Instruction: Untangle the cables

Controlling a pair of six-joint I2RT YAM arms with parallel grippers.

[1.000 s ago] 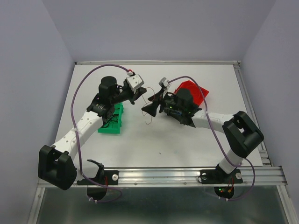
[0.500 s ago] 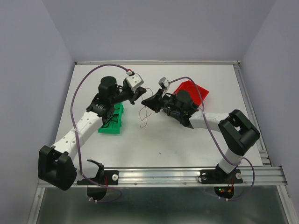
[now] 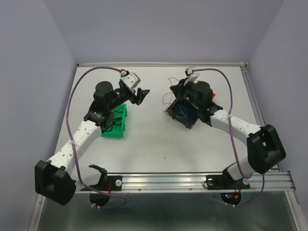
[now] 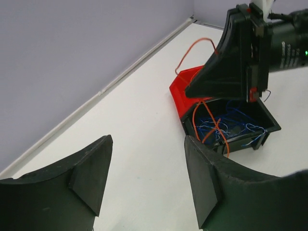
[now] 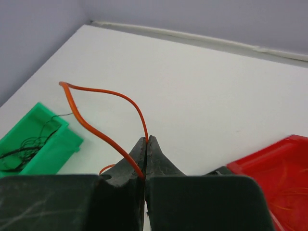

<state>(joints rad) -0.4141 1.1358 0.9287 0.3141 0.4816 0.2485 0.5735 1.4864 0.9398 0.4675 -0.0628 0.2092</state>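
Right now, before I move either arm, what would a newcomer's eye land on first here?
First, the red wire looping up from the right gripper, whose jaws are shut on it, just above the black bin of blue wires beside the red bin. Then the left gripper, jaws open and holding nothing, near the green bin with black wires in it.

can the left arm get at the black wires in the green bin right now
Probably yes. The left gripper is open and empty, right beside the green bin. The black wires lie uncovered inside, and the right gripper is well off to the side.
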